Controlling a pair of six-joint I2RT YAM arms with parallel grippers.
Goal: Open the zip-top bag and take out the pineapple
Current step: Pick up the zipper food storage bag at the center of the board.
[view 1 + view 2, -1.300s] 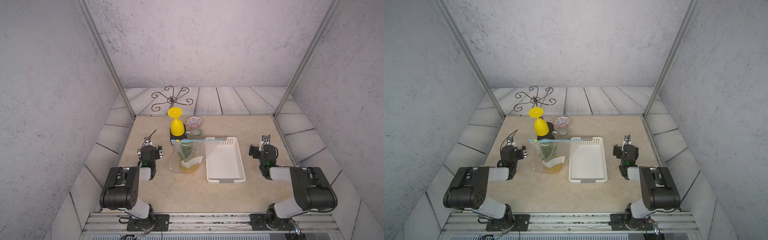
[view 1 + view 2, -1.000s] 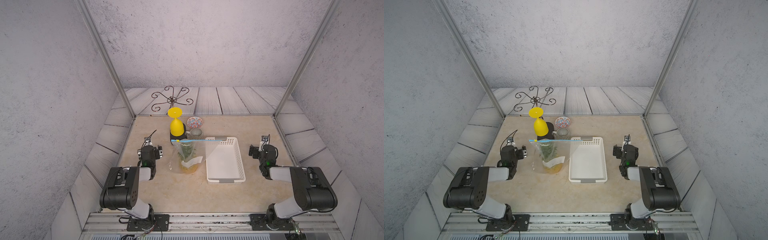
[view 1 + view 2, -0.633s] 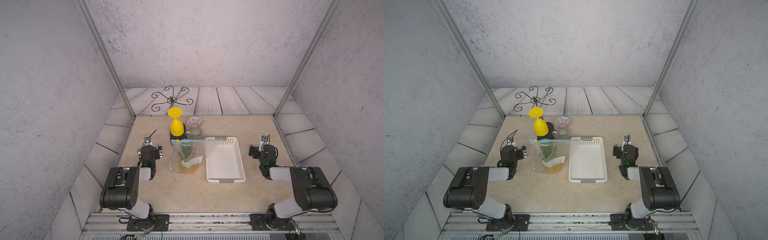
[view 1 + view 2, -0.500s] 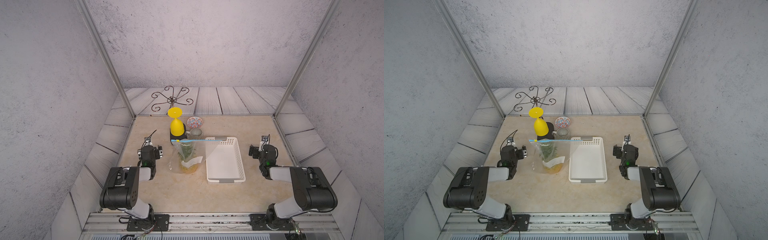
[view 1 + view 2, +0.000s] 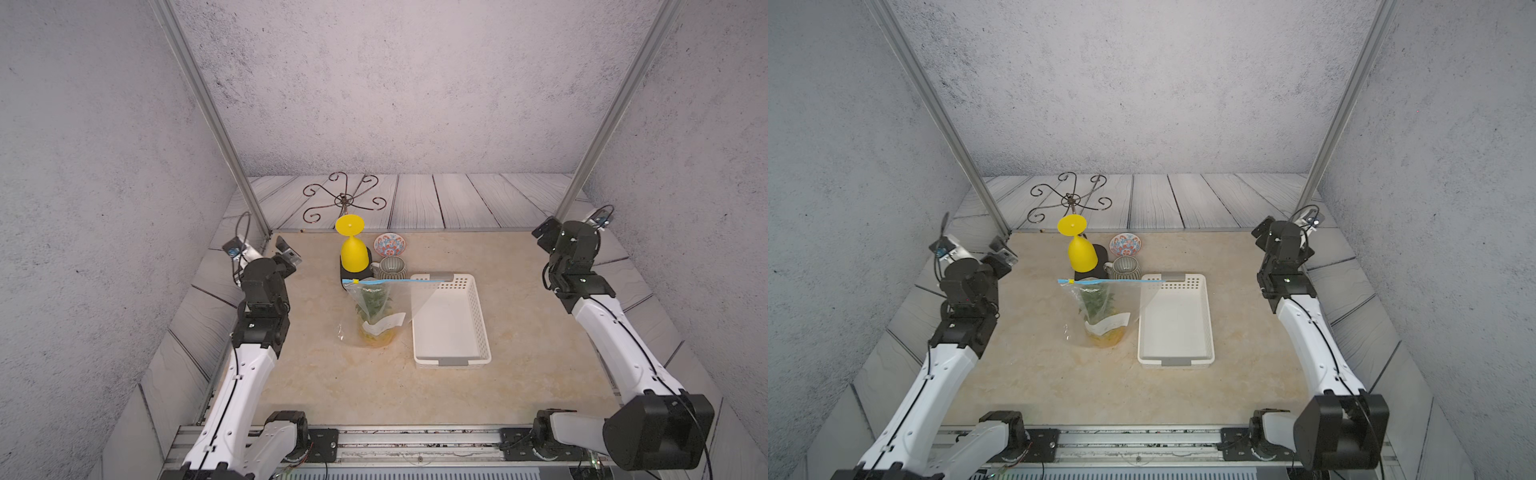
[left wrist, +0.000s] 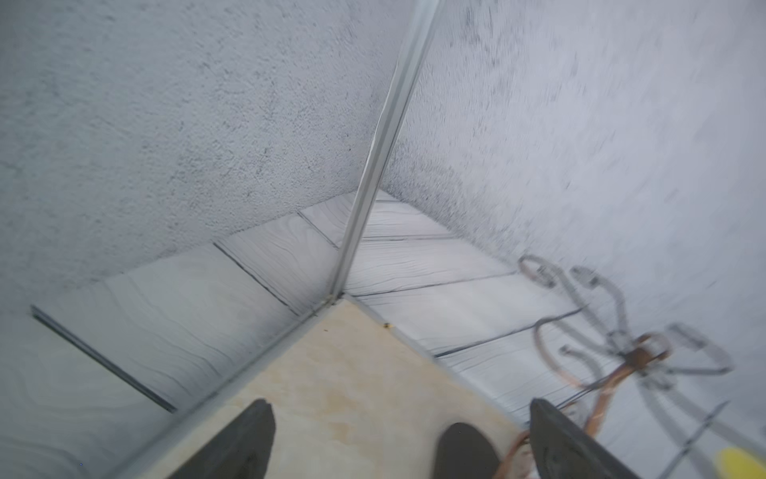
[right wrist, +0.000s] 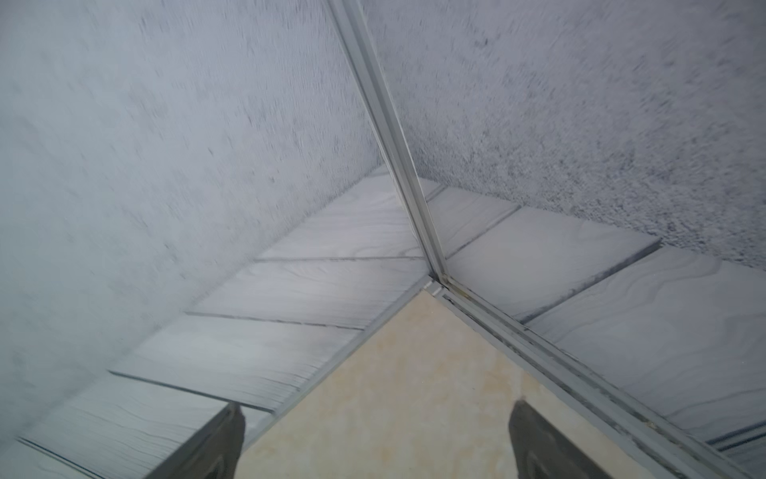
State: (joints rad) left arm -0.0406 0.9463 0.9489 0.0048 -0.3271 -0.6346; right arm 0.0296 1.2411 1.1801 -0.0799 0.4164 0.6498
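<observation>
The zip-top bag [image 5: 376,297] [image 5: 1100,305] stands upright in the middle of the table. Its light-blue zip strip [image 5: 395,281] runs along the top, with the yellow slider [image 5: 356,281] at the left end. Inside it stands the pineapple [image 5: 377,337] [image 5: 1108,338], leaves up, partly behind a white label. My left gripper [image 5: 286,252] [image 5: 1003,252] [image 6: 398,414] hangs open near the far left corner, far from the bag. Near the far right corner my right gripper [image 5: 543,233] [image 5: 1261,232] [image 7: 377,414] is open too. Both hold nothing.
A white perforated basket [image 5: 478,316] [image 5: 1207,316] lies right of the bag, touching it. Behind the bag stand an upturned yellow goblet [image 5: 354,257] on a black base, a grey cup [image 5: 393,268] and a patterned bowl [image 5: 390,245]. A wire stand [image 5: 344,200] [image 6: 638,356] rises from the table behind the goblet.
Both arms have unfolded from their low rest pose and reached up and outward toward the far corners. Both wrist views are blurred by motion. The bag and other objects have not moved.
</observation>
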